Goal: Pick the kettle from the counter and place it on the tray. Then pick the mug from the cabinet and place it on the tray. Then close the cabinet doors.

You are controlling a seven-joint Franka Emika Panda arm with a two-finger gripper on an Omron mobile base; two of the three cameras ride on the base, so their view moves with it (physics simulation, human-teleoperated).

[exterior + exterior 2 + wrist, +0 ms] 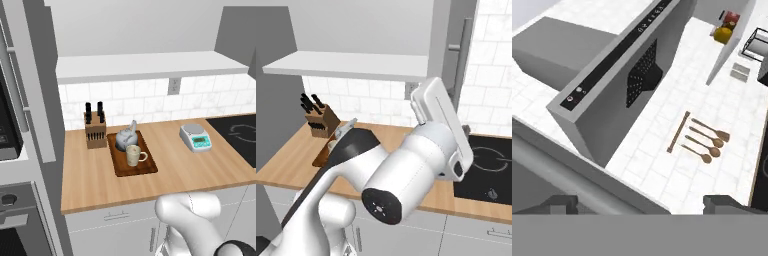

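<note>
The grey kettle (125, 137) and the cream mug (133, 155) both stand on the dark-brown tray (145, 168), which lies on the wooden counter (190, 165). Above it the cabinet (150, 65) shows its pale shelf, bare. Its left door (40, 85) and right door (235, 30) both stand swung out. In the right base view my arm reaches up beside the right door (441, 40) and its bar handle (461, 60). My gripper (644, 205) is open, its fingertips (562, 202) wide apart, with a long grey door edge (587, 172) crossing just ahead of them.
A knife block (95, 127) stands left of the tray, a kitchen scale (196, 137) to its right and a black cooktop (237, 132) beyond. The oven column (10, 150) bounds the left. A range hood (612, 85) and hanging wooden spoons (704, 142) lie ahead of the hand.
</note>
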